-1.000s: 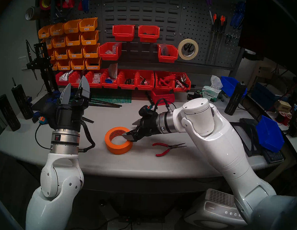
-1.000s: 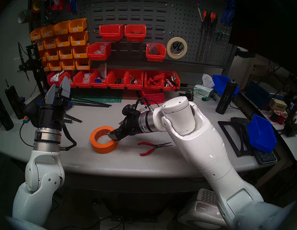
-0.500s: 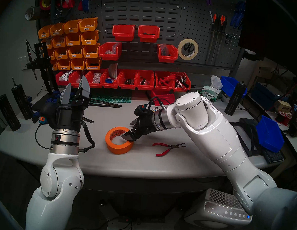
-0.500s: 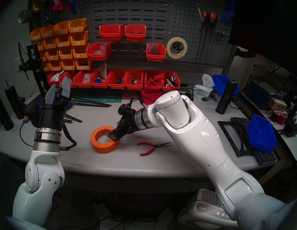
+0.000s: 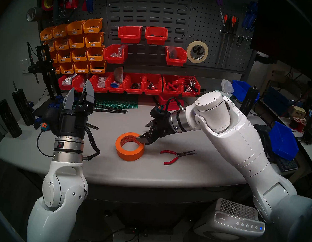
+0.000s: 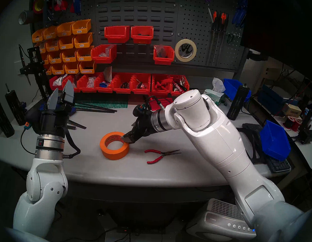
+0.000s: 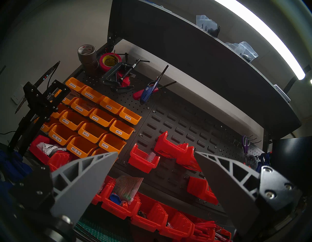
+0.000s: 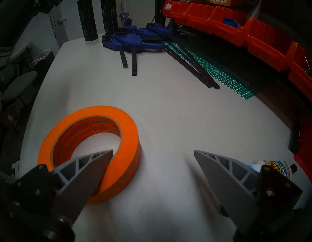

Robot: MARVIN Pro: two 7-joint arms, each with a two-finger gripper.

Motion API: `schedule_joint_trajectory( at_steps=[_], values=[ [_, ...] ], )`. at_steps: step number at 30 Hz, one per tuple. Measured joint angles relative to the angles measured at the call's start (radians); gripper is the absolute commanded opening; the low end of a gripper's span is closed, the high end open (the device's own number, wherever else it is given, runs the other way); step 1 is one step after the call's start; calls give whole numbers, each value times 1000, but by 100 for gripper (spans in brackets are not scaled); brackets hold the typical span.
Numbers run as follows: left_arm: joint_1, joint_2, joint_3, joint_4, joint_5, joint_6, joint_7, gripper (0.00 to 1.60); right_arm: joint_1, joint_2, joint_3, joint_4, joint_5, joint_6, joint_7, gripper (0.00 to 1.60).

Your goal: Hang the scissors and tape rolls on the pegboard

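Picking up the orange tape roll [image 5: 130,146] from the grey table [image 5: 103,169], judging by how things lie: right gripper [image 8: 152,153] low at the roll's right wall, jaws spread wide, one finger [image 8: 87,170] dipping into the core and the other out over bare table, so nothing clamped yet. Next, presumably, closing across that wall, lifting, then carrying to a free hook on the pegboard [image 5: 213,25] (a firm pinch on the wall needed, since the roll could tip or slide on closing). Cream masking tape ring [image 5: 197,51] already hanging at the pegboard's lower right, with something dark showing through its hole, possibly the scissors, too small to tell. Left gripper [image 5: 79,95] raised at the left, pointing up, jaws apart and empty, well clear of the work. Red-handled pliers [image 5: 176,156] lying just right of the roll, near the right arm's path but apart from the fingers. Glue bottle [image 8: 273,169] close behind the outer finger. Red bins [image 5: 135,83] in a row along the back, below the route up to the hooks; screwdrivers [image 5: 229,24] occupying the pegboard's upper right.
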Motion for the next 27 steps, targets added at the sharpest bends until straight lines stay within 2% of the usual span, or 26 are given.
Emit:
schedule_joint_trajectory(
  at_steps=[12,14,15,16,17,18,19,27],
  values=[
    [0,0,0,0,0,0,0,160,39,-44,-47,86,11,-12,18,160],
    [0,0,0,0,0,0,0,160,51,-54,-63,108,11,-19,26,139],
    [0,0,0,0,0,0,0,160,58,-61,-75,123,11,-23,30,119],
    [0,0,0,0,0,0,0,160,63,-66,-82,132,11,-26,34,119],
    [0,0,0,0,0,0,0,160,65,-68,-84,134,11,-27,35,62],
    [0,0,0,0,0,0,0,160,74,-75,-92,143,12,-31,40,37],
    [0,0,0,0,0,0,0,160,80,-79,-98,149,13,-34,44,0],
    [0,0,0,0,0,0,0,160,113,-89,-123,167,9,-47,56,0]
  ],
)
